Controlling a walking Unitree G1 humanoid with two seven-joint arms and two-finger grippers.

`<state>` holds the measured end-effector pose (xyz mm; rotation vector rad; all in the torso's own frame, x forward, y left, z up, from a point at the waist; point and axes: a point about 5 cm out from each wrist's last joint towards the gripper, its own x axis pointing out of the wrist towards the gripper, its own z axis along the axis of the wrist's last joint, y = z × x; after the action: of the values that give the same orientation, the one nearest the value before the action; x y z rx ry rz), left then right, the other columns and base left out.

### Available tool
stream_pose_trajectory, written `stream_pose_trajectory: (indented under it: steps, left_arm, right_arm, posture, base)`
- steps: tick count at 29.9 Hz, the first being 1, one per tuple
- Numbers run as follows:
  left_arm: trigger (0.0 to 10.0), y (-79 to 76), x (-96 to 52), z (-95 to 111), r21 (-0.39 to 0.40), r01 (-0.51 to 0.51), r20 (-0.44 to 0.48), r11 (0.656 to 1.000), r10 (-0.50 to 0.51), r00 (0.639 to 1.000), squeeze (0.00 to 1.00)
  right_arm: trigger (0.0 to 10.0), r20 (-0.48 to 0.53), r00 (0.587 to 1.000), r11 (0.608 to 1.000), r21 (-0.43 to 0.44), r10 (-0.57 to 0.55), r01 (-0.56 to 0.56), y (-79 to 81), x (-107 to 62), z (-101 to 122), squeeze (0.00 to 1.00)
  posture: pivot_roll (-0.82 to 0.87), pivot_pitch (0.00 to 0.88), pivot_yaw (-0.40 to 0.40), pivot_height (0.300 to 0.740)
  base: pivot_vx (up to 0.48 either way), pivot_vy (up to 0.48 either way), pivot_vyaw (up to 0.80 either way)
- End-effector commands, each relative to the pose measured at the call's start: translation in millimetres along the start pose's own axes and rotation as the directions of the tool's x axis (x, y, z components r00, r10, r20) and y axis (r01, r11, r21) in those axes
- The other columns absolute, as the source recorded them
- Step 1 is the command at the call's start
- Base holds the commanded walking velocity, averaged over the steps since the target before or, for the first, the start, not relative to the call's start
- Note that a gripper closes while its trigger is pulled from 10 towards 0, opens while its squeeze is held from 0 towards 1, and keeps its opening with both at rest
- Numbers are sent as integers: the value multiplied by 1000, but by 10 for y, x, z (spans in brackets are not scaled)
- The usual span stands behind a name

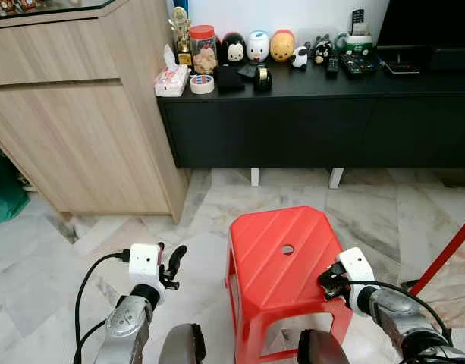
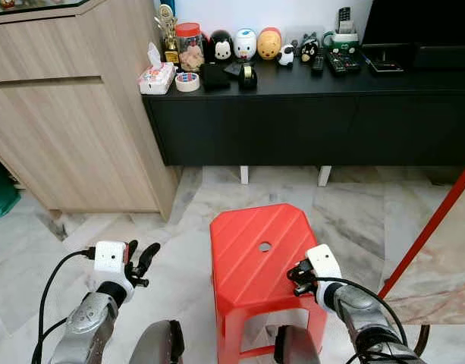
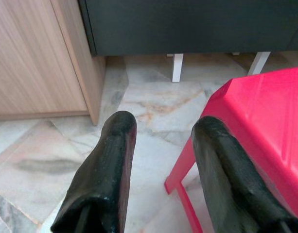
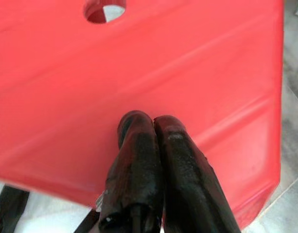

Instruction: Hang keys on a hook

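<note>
Right gripper pinched shut over red stool, keys not discernible; left gripper wide, empty; risk: no hook visible, blind walk could clip stool.

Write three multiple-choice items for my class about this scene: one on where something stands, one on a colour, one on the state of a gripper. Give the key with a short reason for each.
1. Where does the right gripper hang?
A. over the black sideboard
B. over the near right corner of the stool
C. against the wooden cabinet

2. What colour is the stool?
A. red
B. blue
C. white

3. How do the left gripper's fingers stand?
A. pressed together
B. clamped on a cloth
C. apart, with nothing between them

Key: 1 B, the head views show it above that corner of the seat. 2 A, the plastic seat is red in every view. 3 C, the left wrist view shows floor between the two black fingers.
</note>
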<state>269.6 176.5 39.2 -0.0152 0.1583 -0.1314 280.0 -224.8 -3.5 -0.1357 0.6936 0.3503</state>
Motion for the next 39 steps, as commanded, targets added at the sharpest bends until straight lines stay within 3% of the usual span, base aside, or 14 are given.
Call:
stream_pose_trajectory:
  steps: [1, 4, 5, 6, 8, 9, 14, 17, 19, 22, 28, 39]
  left_arm:
    - [10000, 30, 2, -8, 32, -1, -14, 999, 1, 1000, 0]
    - [10000, 55, 5, -15, 25, -15, -17, 1000, 15, 1000, 0]
    - [10000, 63, 6, -17, 24, -18, -19, 1000, 19, 1000, 0]
    - [10000, 74, 6, -20, 23, -23, -20, 999, 24, 1000, 0]
    - [10000, 74, 6, -20, 23, -23, -20, 999, 24, 1000, 0]
    - [10000, 120, 4, -35, 11, -49, -27, 999, 49, 998, 0]
    - [10000, 205, -6, -71, -26, -102, -39, 994, 101, 994, 0]
    - [10000, 250, -19, -104, -50, -129, -54, 990, 126, 991, 0]
    - [10000, 310, -48, -173, -67, -166, -84, 984, 160, 984, 0]
    - [10000, 320, -59, -197, -71, -176, -92, 982, 169, 981, 0]
    - [10000, 315, -61, -228, -81, -179, -96, 981, 171, 981, 0]
    - [10000, 271, -36, -230, -88, -167, -89, 982, 159, 983, 0]
  right_arm:
    - [0, 34, 999, 1000, 5, -20, 20, 3, 14, 59, 0]
    - [0, 195, 973, 988, 118, -121, 100, -50, 24, 307, 0]
    - [6706, 236, 963, 982, 162, -132, 95, -40, 31, 368, 0]
    - [10000, 272, 953, 978, 191, -131, 80, -21, 37, 418, 0]
    - [10000, 272, 953, 978, 191, -131, 80, -21, 37, 418, 0]
    - [10000, 352, 927, 969, 245, -129, 41, 42, 51, 522, 0]
    - [10000, 424, 894, 951, 309, -143, 5, 148, 75, 599, 0]
    - [10000, 420, 895, 942, 337, -147, -4, 219, 100, 555, 0]
    - [10000, 292, 946, 948, 314, -140, 43, 337, 164, 307, 0]
    - [10000, 237, 964, 960, 276, -122, 54, 417, 175, 158, 0]
    - [10000, 257, 953, 949, 307, -158, 75, 393, 164, 188, 0]
    - [10000, 267, 955, 960, 276, -126, 49, 405, 180, 274, 0]
  posture:
    - [8, 0, 55, 586]
    - [5, 0, 53, 586]
    - [6, 0, 51, 586]
    - [5, 0, 49, 586]
    - [5, 0, 49, 586]
    - [1, 0, 46, 586]
    - [-2, 0, 39, 586]
    - [-3, 0, 36, 586]
    - [-7, 0, 28, 586]
    - [-4, 5, 25, 586]
    - [-11, 5, 20, 621]
    - [-11, 5, 18, 686]
  base:
    - [0, 0, 0]
    - [0, 0, 0]
    - [0, 0, 0]
    - [0, 0, 0]
    - [0, 0, 0]
    - [0, 0, 0]
    - [0, 0, 0]
    - [0, 0, 0]
    - [0, 0, 0]
    - [0, 0, 0]
    - [0, 0, 0]
    - [0, 0, 0]
